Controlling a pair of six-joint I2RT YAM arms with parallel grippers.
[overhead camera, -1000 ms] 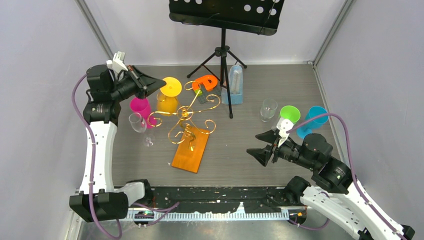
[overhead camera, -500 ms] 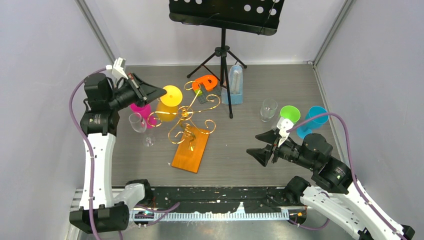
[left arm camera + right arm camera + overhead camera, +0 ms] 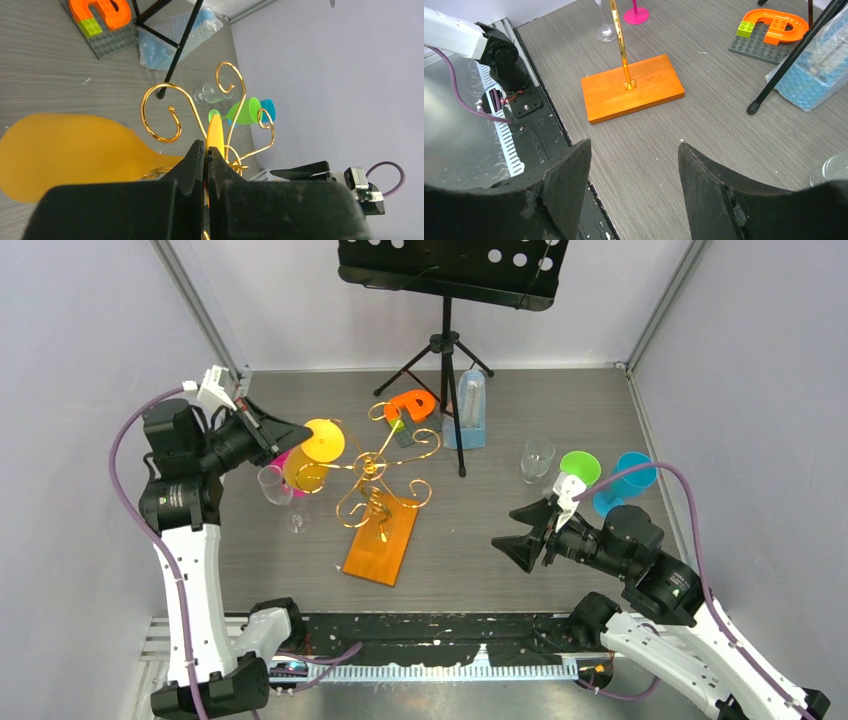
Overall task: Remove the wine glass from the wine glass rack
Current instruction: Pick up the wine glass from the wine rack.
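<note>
- Yellow wine glass [image 3: 322,440] is held in the left gripper [image 3: 287,432]. In the left wrist view the fingers [image 3: 192,165] are pinched shut on a thin yellow edge of it, and the bowl fills the lower left.
- The glass hangs upside down, foot disc uppermost and bowl below. That is how it would hang from a wire arm, so the grip suits drawing it out sideways rather than lifting it.
- It sits in the air just beside the left-hand scroll of the wine glass rack [image 3: 372,470]. From above the bowl overlaps that curl, so I cannot tell whether the glass is free of the wire or touching it. I judge the removal well under way but not finished.
- The rack's gold post stands in a slot in its orange wooden base [image 3: 631,95], which lies flat on the table. Nothing pins the base down, so a snagged glass could drag or tip the whole tree.
- A clear wine glass [image 3: 274,484] and a pink wine glass [image 3: 281,460] stand close by on the left. A low or hasty move outward risks knocking them.
- The right gripper [image 3: 508,528] hovers well apart over the near right of the table, jaws spread wide and empty. It faces the base, probably so it can steady the rack if needed.
</note>
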